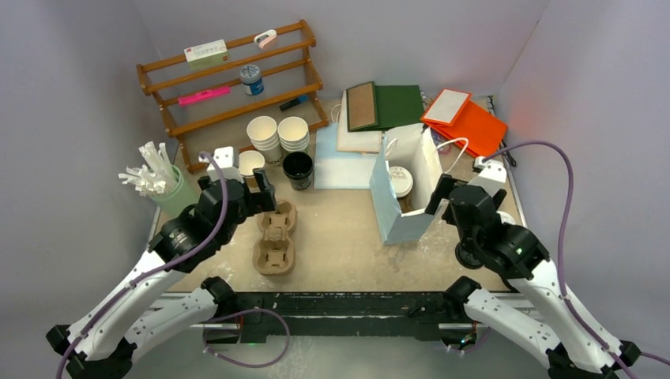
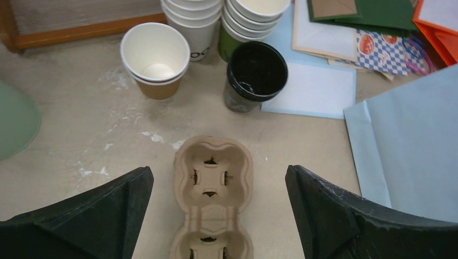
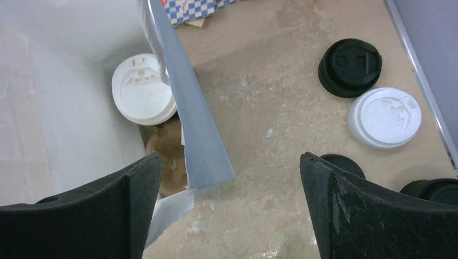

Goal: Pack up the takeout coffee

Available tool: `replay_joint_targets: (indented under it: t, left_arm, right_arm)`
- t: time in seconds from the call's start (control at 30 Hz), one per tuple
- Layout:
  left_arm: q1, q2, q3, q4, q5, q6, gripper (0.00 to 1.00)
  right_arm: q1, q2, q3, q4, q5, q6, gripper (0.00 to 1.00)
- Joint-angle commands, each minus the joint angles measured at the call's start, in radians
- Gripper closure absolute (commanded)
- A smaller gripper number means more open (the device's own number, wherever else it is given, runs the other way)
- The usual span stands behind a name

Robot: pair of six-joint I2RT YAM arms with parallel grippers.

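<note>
The takeout coffee [image 1: 400, 181] is a small cup with a white lid, standing inside the open light-blue paper bag [image 1: 393, 217] right of centre. In the right wrist view the takeout coffee [image 3: 141, 89] sits in a brown carrier at the bag's bottom, behind the bag's blue wall [image 3: 194, 129]. My right gripper [image 3: 231, 159] is open and empty, just outside that wall; seen from above, the right gripper [image 1: 444, 201] is by the bag's right side. My left gripper [image 1: 267, 196] hangs open and empty over a cardboard cup carrier [image 2: 213, 183].
A black-lined cup [image 2: 256, 73], a sleeved white cup [image 2: 155, 56] and stacked white cups [image 2: 194, 16] stand behind the carrier. Loose black lid [image 3: 349, 67] and white lid [image 3: 384, 117] lie right of the bag. Wooden rack [image 1: 229, 79], straw holder [image 1: 170, 193] and flat bags [image 1: 466, 118] line the back.
</note>
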Motion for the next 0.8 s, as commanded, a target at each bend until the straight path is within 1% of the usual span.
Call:
replay_joint_targets:
  t: [0.0,0.1,0.17,0.27,0.37,0.43,0.5,0.57,0.63,0.67,0.73,0.77]
  left_arm:
    - [0.082,-0.043,-0.018,-0.008,-0.017,-0.037,0.00]
    - [0.089,-0.028,0.008,-0.018,-0.036,0.031,0.00]
    - [0.088,-0.020,0.029,-0.021,-0.064,0.080,0.00]
    - [0.089,-0.012,0.050,-0.024,-0.100,0.127,0.00]
    - [0.090,0.004,0.047,-0.047,-0.116,0.099,0.00]
    - [0.092,0.010,0.036,-0.056,-0.098,0.052,0.00]
    - [0.092,0.017,0.032,-0.046,-0.063,0.024,0.00]
    - [0.093,0.033,0.048,-0.041,-0.052,0.018,0.00]
    - [0.093,0.053,0.078,-0.039,-0.064,0.033,0.00]
    - [0.092,0.061,0.096,-0.035,-0.072,0.053,0.00]
    - [0.093,0.082,0.146,-0.029,-0.088,0.098,0.00]
    - [0.093,0.091,0.173,-0.025,-0.098,0.120,0.00]
  right_arm:
    - [-0.003,-0.054,0.028,0.099,0.122,0.024,0.02]
    - [-0.003,-0.042,0.095,0.076,0.195,-0.069,0.02]
    - [-0.003,-0.051,0.122,0.074,0.213,-0.113,0.02]
    - [-0.003,-0.053,0.161,0.031,0.207,-0.116,0.02]
    - [-0.003,-0.009,0.188,0.017,0.131,-0.127,0.01]
    - [-0.003,0.045,0.212,0.010,0.070,-0.107,0.01]
    - [-0.004,0.083,0.234,0.064,0.043,-0.123,0.02]
    - [-0.014,0.133,0.279,0.124,0.028,-0.189,0.01]
    - [-0.070,0.214,0.370,0.146,-0.040,-0.266,0.01]
    - [-0.126,0.266,0.426,0.149,-0.113,-0.289,0.01]
    - [-0.310,0.367,0.559,0.140,-0.339,-0.350,0.01]
    - [-0.430,0.418,0.622,0.132,-0.467,-0.355,0.01]
